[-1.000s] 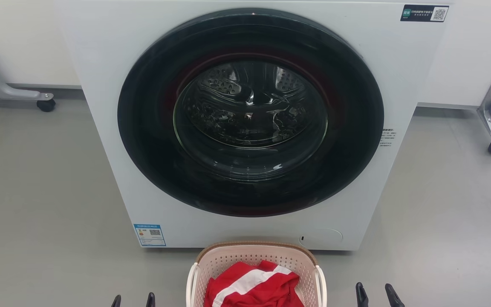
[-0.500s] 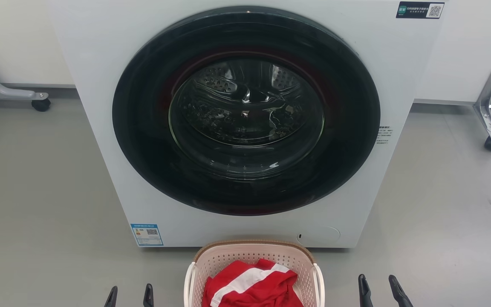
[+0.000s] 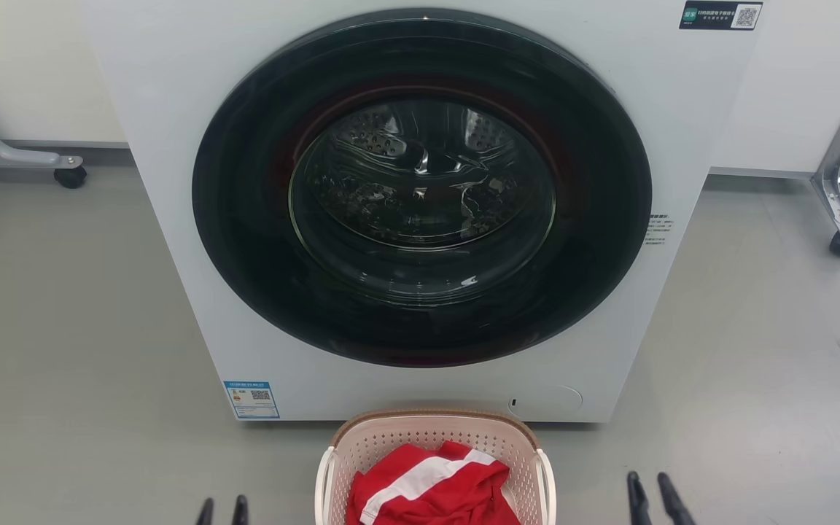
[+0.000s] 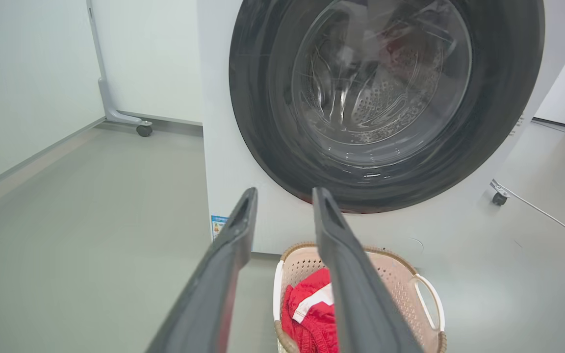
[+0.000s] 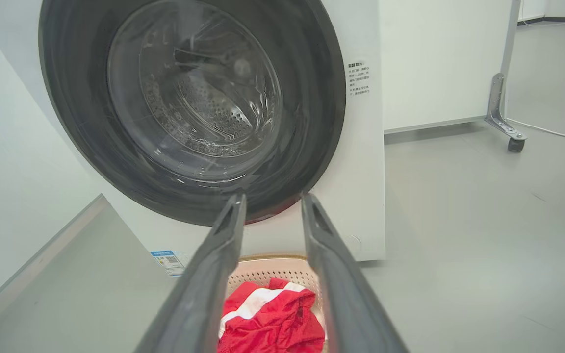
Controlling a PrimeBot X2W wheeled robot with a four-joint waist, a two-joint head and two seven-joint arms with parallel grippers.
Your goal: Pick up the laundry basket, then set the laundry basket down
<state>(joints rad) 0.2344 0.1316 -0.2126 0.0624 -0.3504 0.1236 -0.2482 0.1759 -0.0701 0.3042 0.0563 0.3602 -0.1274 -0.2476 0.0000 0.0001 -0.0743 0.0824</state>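
At the bottom edge of the head view the left gripper (image 3: 223, 504) and the right gripper (image 3: 648, 481) point forward, each with its two dark fingers parted and nothing between them. Between both grippers, apart from each, the laundry basket (image 3: 380, 452) stands on the grey floor (image 3: 63, 328). Its white handles are free on both sides. Inside it lies a red cloth (image 3: 456, 499) with a white stripe. Just behind the basket is the white washing machine (image 3: 161, 109). Its round dark door (image 3: 245, 219) is shut, and the steel drum shows through the glass. Further back, on each side, a metal leg (image 3: 8, 154) with a small wheel stands by the pale wall (image 3: 41, 58)
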